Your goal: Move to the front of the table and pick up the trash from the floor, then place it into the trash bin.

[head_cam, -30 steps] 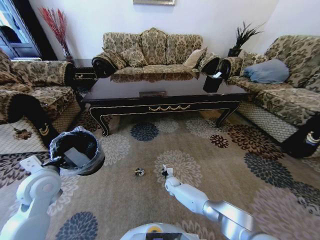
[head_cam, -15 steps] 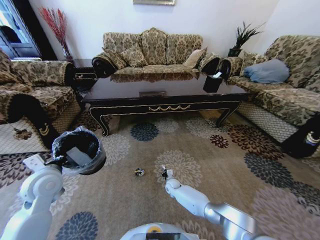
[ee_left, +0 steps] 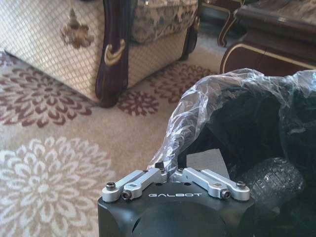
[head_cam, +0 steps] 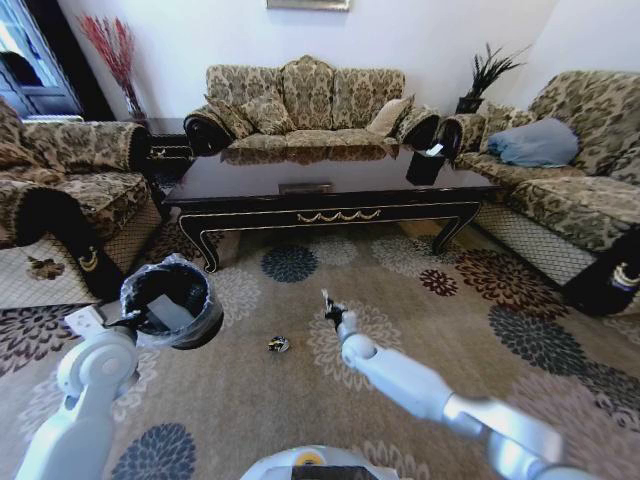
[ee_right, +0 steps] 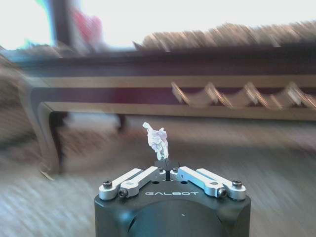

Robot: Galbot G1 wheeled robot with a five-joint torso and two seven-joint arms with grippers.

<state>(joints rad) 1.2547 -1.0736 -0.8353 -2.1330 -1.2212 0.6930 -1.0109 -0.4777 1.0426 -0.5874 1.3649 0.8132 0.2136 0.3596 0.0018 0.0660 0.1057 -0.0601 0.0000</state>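
My left gripper (ee_left: 170,170) is shut on the rim of the trash bin (head_cam: 172,300), a black bucket with a clear bag liner (ee_left: 212,98), held above the carpet at the left. A white paper piece (head_cam: 178,315) lies inside it. My right gripper (head_cam: 330,310) is raised over the carpet in front of the table (head_cam: 330,195), shut on a tiny white scrap (ee_right: 157,139). A small dark shiny wad (head_cam: 278,344) lies on the carpet between the bin and my right arm.
Patterned sofas (head_cam: 305,105) ring the dark table on three sides. A black tissue box (head_cam: 425,165) stands on the table's right end. An armchair (ee_left: 64,44) is close beside the bin. Open carpet (head_cam: 450,330) lies to the right.
My right gripper has lifted off the floor with the scrap and moved toward the table. The left arm has carried the bin a little to the right.
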